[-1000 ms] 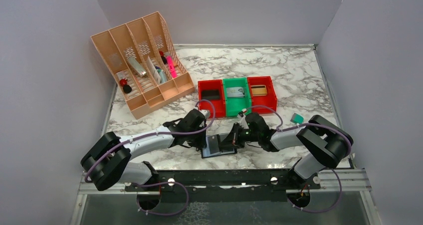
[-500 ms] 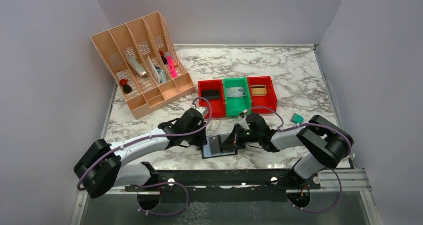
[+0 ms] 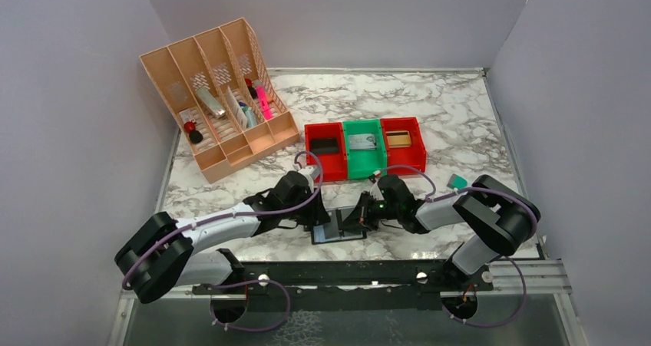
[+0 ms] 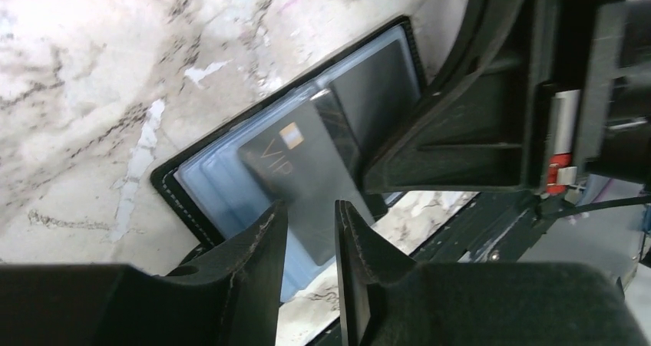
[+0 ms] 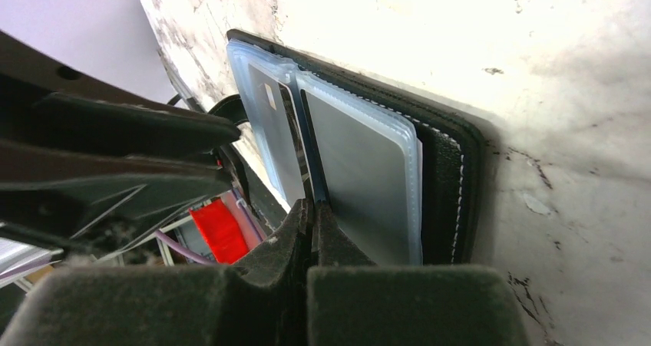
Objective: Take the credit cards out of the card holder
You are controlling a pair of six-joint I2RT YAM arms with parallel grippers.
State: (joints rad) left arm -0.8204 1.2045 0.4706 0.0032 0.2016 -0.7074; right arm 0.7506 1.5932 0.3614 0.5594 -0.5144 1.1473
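The card holder [image 3: 338,230] lies open on the marble near the front edge, black with grey-blue sleeves [image 4: 211,192]. A dark credit card marked VIP [image 4: 307,150] sticks partly out of a sleeve toward the holder's middle fold. My left gripper is open, its fingers a small gap apart just over the card, and it grips nothing. From the other side, my right gripper [image 5: 315,208] is shut on the thin edge of a middle sleeve of the card holder [image 5: 449,177]. A second grey card [image 5: 368,177] sits inside a sleeve. In the top view the left gripper [image 3: 321,217] and right gripper [image 3: 358,217] flank the holder.
Red and green bins [image 3: 365,148] stand just behind the arms. A tan file organiser [image 3: 219,100] is at the back left, and a small teal block [image 3: 457,182] lies to the right. The black mounting rail [image 3: 345,271] runs along the near edge.
My left gripper's jaws have parted from nearly shut to a small gap, and the left arm shifted slightly. The right gripper and the holder have stayed put.
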